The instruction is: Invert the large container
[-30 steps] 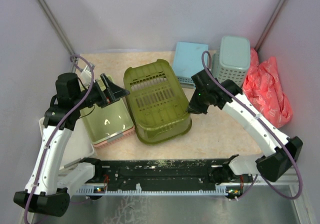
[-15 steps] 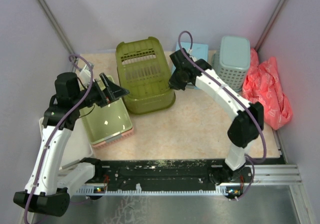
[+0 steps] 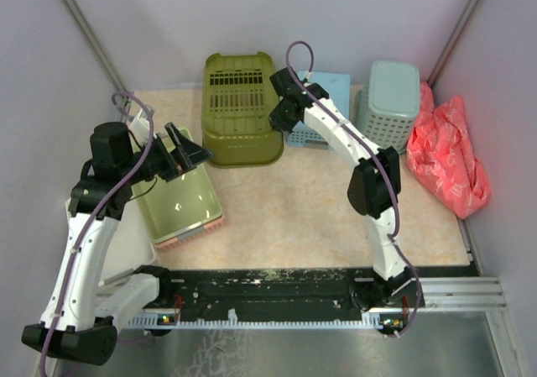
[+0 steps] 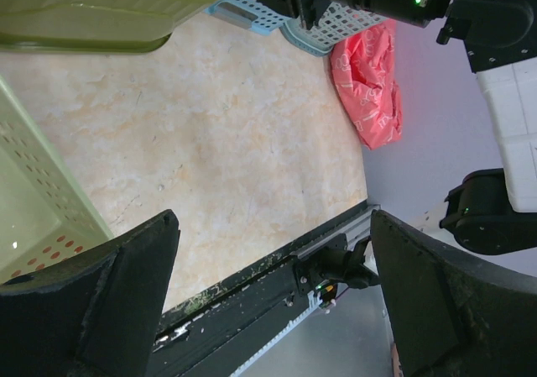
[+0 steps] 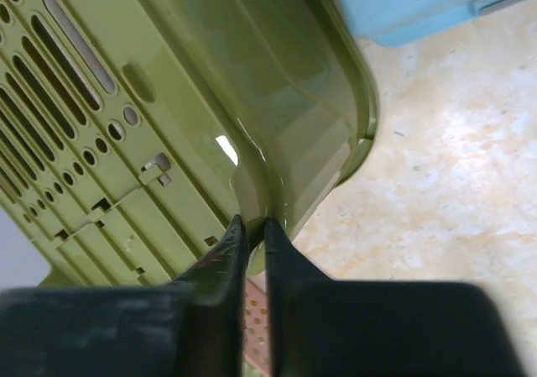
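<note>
The large container (image 3: 239,108), a deep olive-green tub, stands at the back middle of the table with its slotted bottom facing up and its rim low near the table. My right gripper (image 3: 282,113) is at its right side. In the right wrist view the gripper (image 5: 252,226) is shut on a thin edge at a rounded corner of the tub (image 5: 277,83). My left gripper (image 3: 189,153) is open and empty above the shallow tray; it shows wide apart in the left wrist view (image 4: 273,259). The tub's rim shows there at top left (image 4: 92,7).
A shallow pale-green tray (image 3: 180,205) with a pink edge lies at the left, also in the left wrist view (image 4: 25,201). A light-blue basket (image 3: 325,108) and a teal mesh basket (image 3: 390,100) stand behind the right arm. A red bag (image 3: 449,154) lies at the right wall.
</note>
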Motion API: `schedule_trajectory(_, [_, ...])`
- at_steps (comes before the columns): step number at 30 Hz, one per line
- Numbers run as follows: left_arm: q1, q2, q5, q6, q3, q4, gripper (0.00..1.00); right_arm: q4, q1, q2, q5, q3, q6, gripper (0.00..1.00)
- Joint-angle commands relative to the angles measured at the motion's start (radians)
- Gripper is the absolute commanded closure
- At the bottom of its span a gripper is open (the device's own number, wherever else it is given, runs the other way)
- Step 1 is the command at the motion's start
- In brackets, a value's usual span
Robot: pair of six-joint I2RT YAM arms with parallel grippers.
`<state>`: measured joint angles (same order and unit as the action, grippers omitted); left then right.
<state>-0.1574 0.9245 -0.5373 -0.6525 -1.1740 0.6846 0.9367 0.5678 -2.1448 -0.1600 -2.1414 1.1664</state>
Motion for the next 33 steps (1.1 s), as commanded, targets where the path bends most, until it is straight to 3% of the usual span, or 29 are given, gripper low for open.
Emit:
schedule_trajectory(1, [-0.005, -0.016, 0.066, 0.040, -0.051, 0.064, 0.01, -0.216, -0.018, -0.002, 0.081, -0.084, -0.041, 0.53])
schedule_trajectory(3, [-0.005, -0.010, 0.113, 0.058, -0.063, 0.111, 0.01, -0.213, -0.019, 0.028, 0.086, -0.066, -0.092, 0.31])
schedule_trajectory(6, [-0.005, 0.009, 0.196, 0.086, -0.071, 0.180, 0.01, -0.233, -0.020, 0.134, 0.066, 0.004, -0.192, 0.19])
schedule_trajectory(10, [-0.018, 0.036, 0.342, 0.104, -0.050, 0.229, 0.01, -0.311, -0.021, 0.344, 0.047, 0.218, -0.363, 0.19])
schedule_trajectory(14, [-0.087, 0.063, 0.548, 0.085, -0.005, 0.237, 0.01, -0.374, -0.024, 0.623, 0.020, 0.567, -0.501, 0.19])
schedule_trajectory(20, [-0.271, 0.132, 0.754, -0.012, 0.054, 0.121, 0.04, -0.331, -0.038, 0.966, -0.026, 0.945, -0.505, 0.19])
schedule_trajectory(23, [-0.327, 0.209, 0.844, -0.062, 0.080, 0.083, 0.11, -0.318, -0.042, 1.082, -0.041, 1.042, -0.481, 0.21])
schedule_trajectory(29, [-0.341, 0.299, 1.007, -0.141, 0.136, 0.033, 0.41, -0.311, -0.042, 1.214, -0.131, 1.090, -0.487, 0.24])
schedule_trajectory(33, [-0.341, 0.330, 1.000, -0.133, 0.194, -0.063, 0.50, -0.288, -0.042, 1.242, -0.168, 1.074, -0.497, 0.24])
